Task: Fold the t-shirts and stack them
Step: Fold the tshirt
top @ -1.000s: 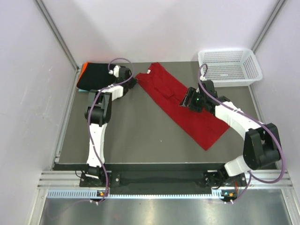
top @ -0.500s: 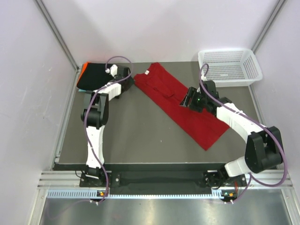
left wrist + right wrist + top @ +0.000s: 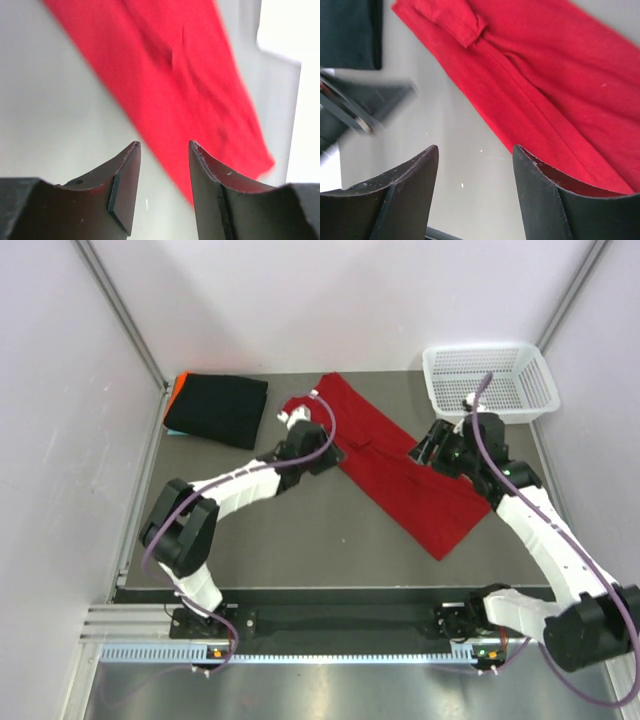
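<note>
Just ahead of the left gripper (image 3: 164, 147), whose jaws stand apart and empty, lies the red shirt (image 3: 190, 85), folded into a long strip. The right gripper (image 3: 475, 150), also spread and empty, hangs above its other side. The cloth looks light and limp, probably best pinched at the corners through both layers.

Red t-shirt (image 3: 400, 490) ahead of left gripper (image 3: 164, 146): soft matt cloth, lightly creased. Black t-shirt (image 3: 215, 410): matt cloth too. Fingers (image 3: 125, 185) of it and of right gripper (image 3: 475, 148): matt black plastic (edges scuffed, speckled). Table (image 3: 300, 540) beneath: smooth matt grey. Basket (image 3: 488, 380) beyond right gripper: white plastic mesh.
</note>
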Tool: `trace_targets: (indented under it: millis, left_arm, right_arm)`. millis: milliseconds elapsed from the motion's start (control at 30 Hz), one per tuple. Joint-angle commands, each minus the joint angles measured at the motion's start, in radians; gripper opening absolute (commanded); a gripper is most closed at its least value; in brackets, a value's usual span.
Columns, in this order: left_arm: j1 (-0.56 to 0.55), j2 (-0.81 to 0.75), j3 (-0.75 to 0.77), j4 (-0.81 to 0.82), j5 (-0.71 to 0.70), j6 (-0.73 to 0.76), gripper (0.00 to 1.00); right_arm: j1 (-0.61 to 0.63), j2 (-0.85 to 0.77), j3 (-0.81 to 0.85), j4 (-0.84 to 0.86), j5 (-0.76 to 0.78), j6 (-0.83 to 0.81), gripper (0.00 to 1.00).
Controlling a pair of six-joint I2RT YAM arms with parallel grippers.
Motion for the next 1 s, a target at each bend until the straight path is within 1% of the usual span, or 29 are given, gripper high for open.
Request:
trace_targets:
  millis: [0,67,100,133,200,267,300,400,500,567,800,967]
  left_arm:
    - [-0.068,-0.047,-0.145,0.131,0.04,-0.113,0.48]
    - [-0.113,-0.036,-0.192,0.181,0.037,-0.167,0.49]
    - [-0.159,-0.025,-0.195,0.2,0.02,-0.176,0.49]
    - [-0.179,-0.013,-0.194,0.194,0.002,-0.19,0.49]
    - [-0.216,0.036,-0.18,0.2,-0.023,-0.213,0.49]
    - [-0.231,0.084,-0.185,0.26,-0.006,-0.248,0.49]
    - [-0.251,0.096,-0.186,0.295,-0.017,-0.273,0.49]
    - [-0.29,0.13,-0.177,0.314,-0.056,-0.298,0.48]
    - [-0.314,0.162,-0.157,0.307,-0.081,-0.313,0.47]
    - [-0.325,0.183,-0.131,0.274,-0.098,-0.322,0.46]
    - [-0.35,0.251,-0.082,0.245,-0.101,-0.331,0.42]
    - [-0.351,0.265,-0.074,0.223,-0.107,-0.328,0.34]
  right_arm:
    - [-0.037,-0.098,0.007,-0.073,0.015,-0.026,0.61]
    - [-0.064,-0.127,0.013,-0.108,0.008,-0.033,0.62]
    - [-0.072,-0.153,0.016,-0.113,0.0,-0.034,0.62]
    - [-0.077,-0.164,0.018,-0.117,-0.008,-0.036,0.62]
    - [-0.083,-0.192,0.021,-0.131,-0.018,-0.04,0.62]
    - [-0.083,-0.207,0.01,-0.137,-0.029,-0.039,0.62]
    - [-0.083,-0.218,0.002,-0.137,-0.031,-0.039,0.62]
    - [-0.083,-0.239,-0.021,-0.143,-0.034,-0.039,0.62]
    - [-0.085,-0.256,-0.047,-0.14,-0.034,-0.037,0.62]
    - [-0.086,-0.26,-0.057,-0.137,-0.034,-0.039,0.62]
    - [-0.088,-0.263,-0.067,-0.128,-0.037,-0.037,0.62]
    - [-0.089,-0.26,-0.076,-0.119,-0.04,-0.039,0.62]
